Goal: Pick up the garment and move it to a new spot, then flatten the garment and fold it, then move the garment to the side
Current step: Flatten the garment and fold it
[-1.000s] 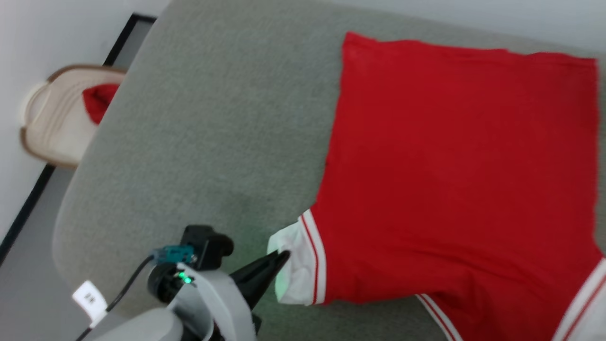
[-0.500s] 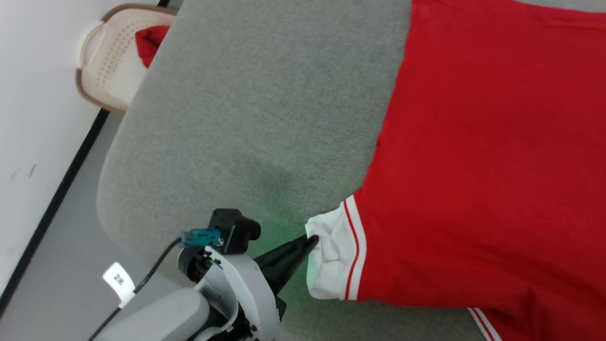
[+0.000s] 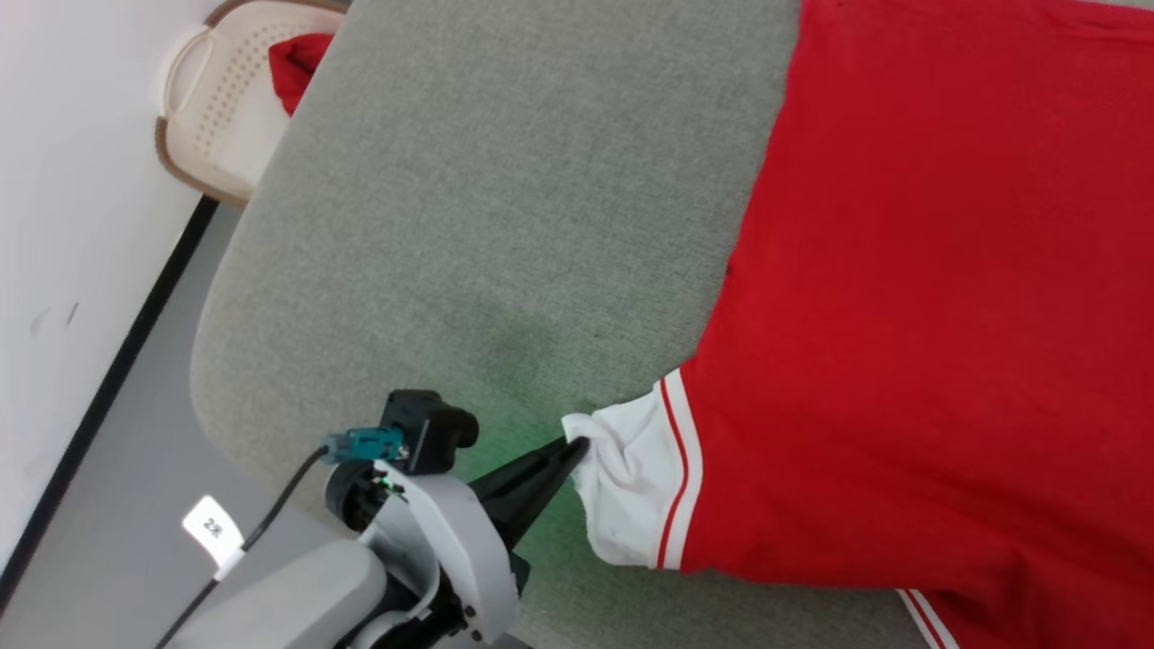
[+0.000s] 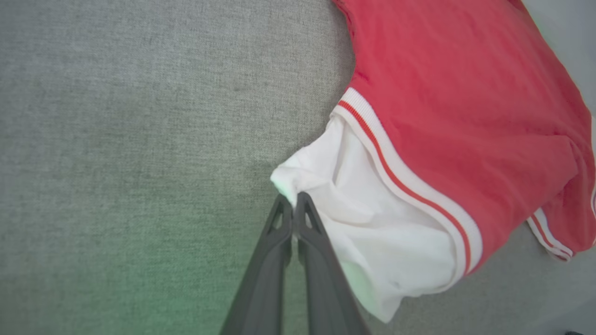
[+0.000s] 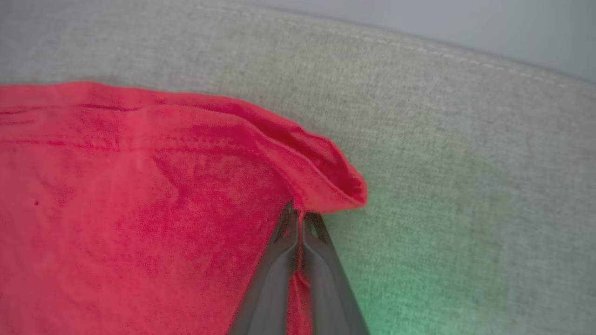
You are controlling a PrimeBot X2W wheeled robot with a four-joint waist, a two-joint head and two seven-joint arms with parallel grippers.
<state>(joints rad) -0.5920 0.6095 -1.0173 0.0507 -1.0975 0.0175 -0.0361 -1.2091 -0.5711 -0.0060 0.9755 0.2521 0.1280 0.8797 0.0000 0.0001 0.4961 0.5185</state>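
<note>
The garment (image 3: 938, 315), a red jersey with a white sleeve and striped cuff, lies spread over the right half of the grey cushioned surface (image 3: 505, 225). My left gripper (image 3: 577, 444) is shut on the tip of the white sleeve (image 3: 631, 487), which puckers at the fingertips. In the left wrist view the same pinch shows, my left gripper (image 4: 293, 201) closed on the sleeve's bunched corner (image 4: 288, 181). In the right wrist view my right gripper (image 5: 298, 213) is shut on a lifted, curled corner of the garment's red hem (image 5: 326, 181).
A beige perforated basket (image 3: 212, 117) holding a small red cloth (image 3: 297, 68) stands on the floor beyond the cushion's far left edge. A white wall with a black skirting strip (image 3: 117, 379) runs along the left. The cushion's rounded edge lies near my left arm.
The head camera has shifted, so the whole picture moved. My left gripper has drawn the white sleeve tip slightly outward to the left. The right gripper has closed on the hem.
</note>
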